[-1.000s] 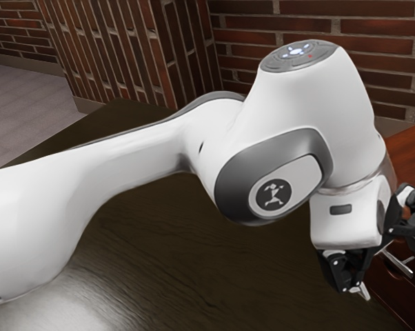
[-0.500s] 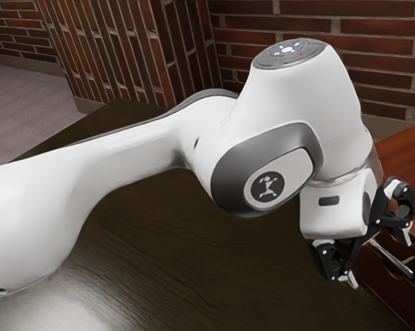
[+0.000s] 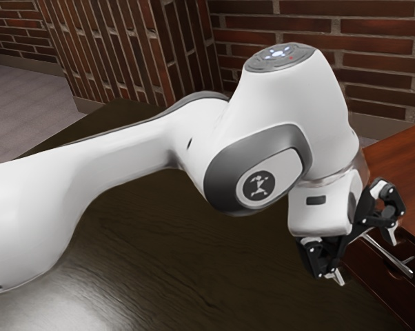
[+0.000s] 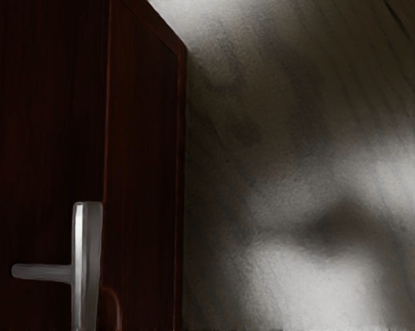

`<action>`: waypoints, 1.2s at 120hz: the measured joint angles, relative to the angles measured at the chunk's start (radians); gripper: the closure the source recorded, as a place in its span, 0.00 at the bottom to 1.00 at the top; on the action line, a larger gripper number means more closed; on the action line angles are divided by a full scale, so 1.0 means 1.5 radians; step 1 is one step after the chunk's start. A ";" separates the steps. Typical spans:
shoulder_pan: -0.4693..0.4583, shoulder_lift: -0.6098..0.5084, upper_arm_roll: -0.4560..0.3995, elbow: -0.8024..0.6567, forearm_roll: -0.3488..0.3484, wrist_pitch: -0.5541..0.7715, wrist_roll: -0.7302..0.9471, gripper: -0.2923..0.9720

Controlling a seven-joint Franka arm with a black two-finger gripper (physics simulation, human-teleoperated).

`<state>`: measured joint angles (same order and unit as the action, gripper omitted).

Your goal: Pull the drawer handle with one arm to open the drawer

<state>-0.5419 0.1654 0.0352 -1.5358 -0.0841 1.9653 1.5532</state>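
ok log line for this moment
gripper: open, at drawer handle | drawer front: open or shut unclear | contact: unclear

Exterior camera sits close beside the arm (image 3: 125, 179), facing the brick wall (image 3: 373, 62); wrist camera closely faces the handle (image 4: 87, 265) and table (image 4: 297, 172), both shared.

Light falls from above in the exterior view: the arm (image 3: 125, 172) glows nearly white along its upper shell and greys underneath, the brick wall (image 3: 373, 48) is evenly and moderately lit, and the dark table (image 3: 159, 262) carries a pale sheen toward its near edge at the exterior view's left, with the arm's shade spread beneath it. The wrist view is much dimmer. There the drawer front (image 4: 138, 172) sinks to a near-black red, the handle (image 4: 87, 262) catches one thin bright streak, and the tabletop shows hazy pale glare broken by a soft dark shadow blotch.
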 joint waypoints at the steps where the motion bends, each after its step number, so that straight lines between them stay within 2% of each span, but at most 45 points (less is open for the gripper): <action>1: 0.000 -0.001 0.000 -0.002 0.000 0.000 0.000 0.23; 101: 0.004 -0.009 0.000 -0.064 -0.028 0.085 0.011 0.23; 144: 0.005 -0.010 0.000 -0.077 -0.030 0.093 0.013 0.23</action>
<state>-0.5351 0.1511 0.0351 -1.6509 -0.1287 2.1042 1.5726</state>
